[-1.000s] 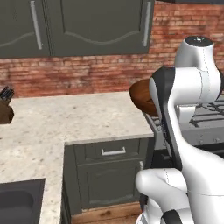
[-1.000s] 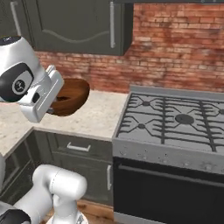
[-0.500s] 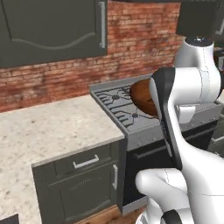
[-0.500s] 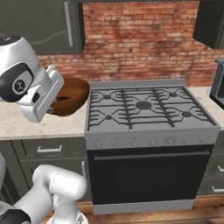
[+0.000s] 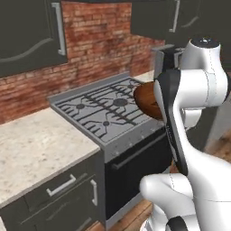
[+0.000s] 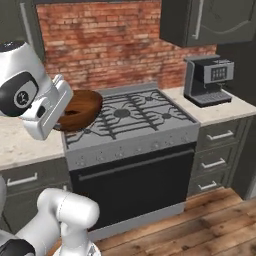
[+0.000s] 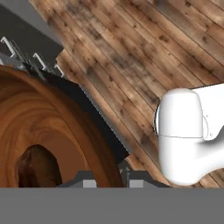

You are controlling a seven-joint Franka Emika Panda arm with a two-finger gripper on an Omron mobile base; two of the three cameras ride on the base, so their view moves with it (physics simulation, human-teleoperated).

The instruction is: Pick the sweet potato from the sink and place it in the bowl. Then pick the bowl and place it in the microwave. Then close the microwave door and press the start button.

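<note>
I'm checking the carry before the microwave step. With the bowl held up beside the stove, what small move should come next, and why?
Probably keep the glossy reddish-brown wooden bowl level and keep carrying it on. The fingers are closed on its rim, the dark brown sweet potato lies inside it, and it hangs over the grey gas stove with no microwave in sight.
</note>
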